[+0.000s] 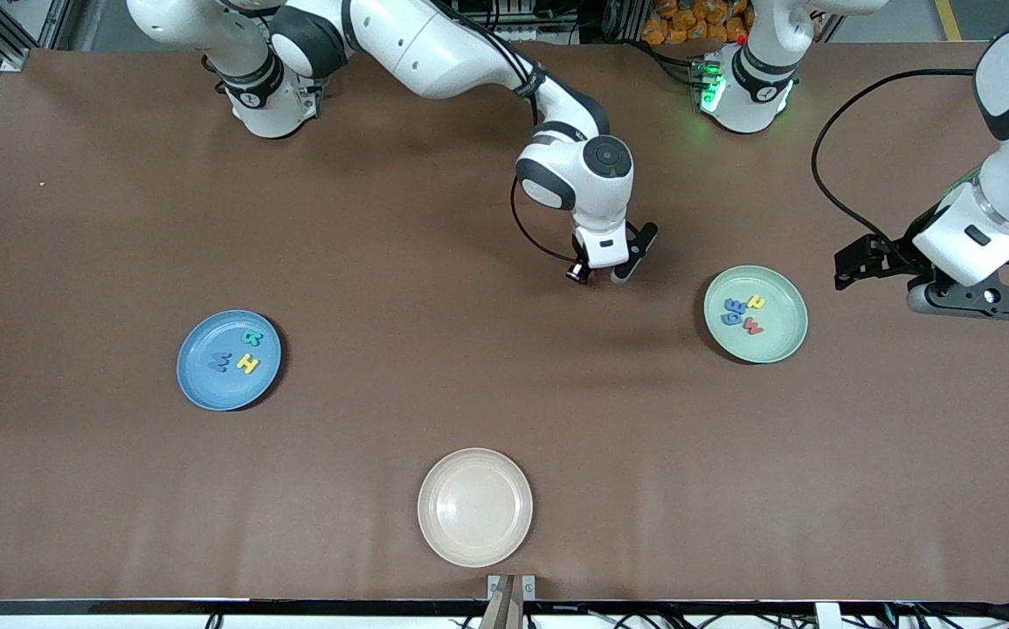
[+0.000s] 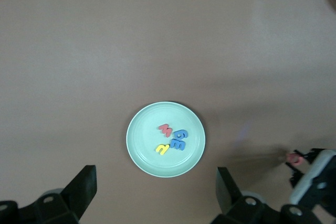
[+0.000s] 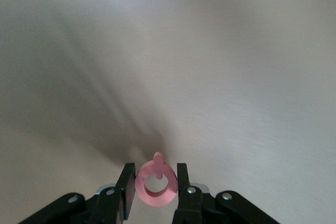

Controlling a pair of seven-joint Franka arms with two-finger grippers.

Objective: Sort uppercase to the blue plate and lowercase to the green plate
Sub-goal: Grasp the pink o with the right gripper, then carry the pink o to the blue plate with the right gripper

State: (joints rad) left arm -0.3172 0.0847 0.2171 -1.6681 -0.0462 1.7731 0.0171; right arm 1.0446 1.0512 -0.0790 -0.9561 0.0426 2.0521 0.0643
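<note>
Nearest the front camera sits a cream plate [image 1: 474,507], bare and no part of the sorting. Farther up the table, toward the right arm's end, the blue plate [image 1: 198,384] holds three capitals: a blue W [image 1: 220,361], a yellow H [image 1: 248,363] and a teal letter [image 1: 252,337]. Toward the left arm's end, the green plate [image 1: 779,345] holds all four small letters: the red w [image 1: 753,327], two blue ones [image 1: 734,311] lying together and a yellow one [image 1: 756,302].

So the lowercase side looks finished, and the uppercase side lacks only one letter, as far as I can judge.

That last letter is the red Q [image 3: 155,184], and it is pinched flat between the fingers of the right gripper [image 3: 153,187], clamped on both its sides (the tail points away from the wrist). The gripper sits low at the middle of the table, between the two plates and well apart from the blue one, so a carry toward the right arm's end remains.

The left gripper [image 2: 155,192] waits with fingers spread wide and nothing in them, over the table beside the green plate.
</note>
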